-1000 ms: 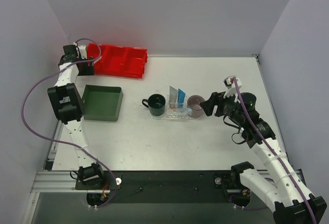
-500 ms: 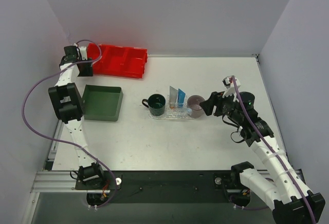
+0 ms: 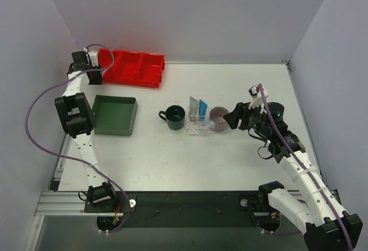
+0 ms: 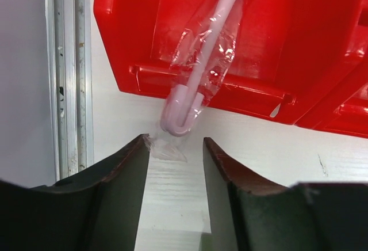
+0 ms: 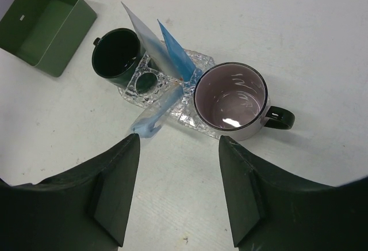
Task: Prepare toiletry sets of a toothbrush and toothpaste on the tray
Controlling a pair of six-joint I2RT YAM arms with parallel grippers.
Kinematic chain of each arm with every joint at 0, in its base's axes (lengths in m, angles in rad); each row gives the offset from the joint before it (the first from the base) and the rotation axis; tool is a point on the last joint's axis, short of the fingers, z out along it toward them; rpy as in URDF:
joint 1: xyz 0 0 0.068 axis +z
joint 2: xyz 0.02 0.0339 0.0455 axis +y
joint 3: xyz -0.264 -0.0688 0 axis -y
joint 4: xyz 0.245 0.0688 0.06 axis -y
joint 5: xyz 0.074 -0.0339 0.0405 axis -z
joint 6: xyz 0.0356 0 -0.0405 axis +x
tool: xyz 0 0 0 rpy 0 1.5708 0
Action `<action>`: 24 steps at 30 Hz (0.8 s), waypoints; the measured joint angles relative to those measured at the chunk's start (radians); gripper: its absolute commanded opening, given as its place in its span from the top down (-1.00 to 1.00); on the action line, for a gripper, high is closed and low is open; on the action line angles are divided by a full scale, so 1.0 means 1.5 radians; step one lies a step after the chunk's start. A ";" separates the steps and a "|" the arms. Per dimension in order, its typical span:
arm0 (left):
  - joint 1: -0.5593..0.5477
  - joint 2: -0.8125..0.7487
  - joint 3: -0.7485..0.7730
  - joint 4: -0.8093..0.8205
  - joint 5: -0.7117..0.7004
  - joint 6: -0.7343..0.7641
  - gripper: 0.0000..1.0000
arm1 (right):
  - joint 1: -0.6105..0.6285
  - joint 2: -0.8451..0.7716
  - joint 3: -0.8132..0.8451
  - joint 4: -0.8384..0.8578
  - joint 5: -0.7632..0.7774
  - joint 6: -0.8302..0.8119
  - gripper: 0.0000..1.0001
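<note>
Here the left gripper (image 4: 175, 147) stands open and empty well left of the tray (image 5: 185, 113), a wrapped toothbrush (image 4: 201, 67) at its tips. The right gripper (image 5: 179, 147), also open and empty, hangs just right of the tray, which holds blue toothpaste (image 5: 175, 58) and white-grey toothpaste (image 5: 146, 38).

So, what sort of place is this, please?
Probably a robot test bench in a lab, not a home: a white table boxed in by plain grey walls, a left arm and right arm mounted at its near edge.
</note>
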 measured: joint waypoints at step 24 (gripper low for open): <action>-0.001 -0.047 -0.121 0.098 0.007 0.026 1.00 | -0.004 0.001 -0.009 0.006 -0.004 0.006 0.11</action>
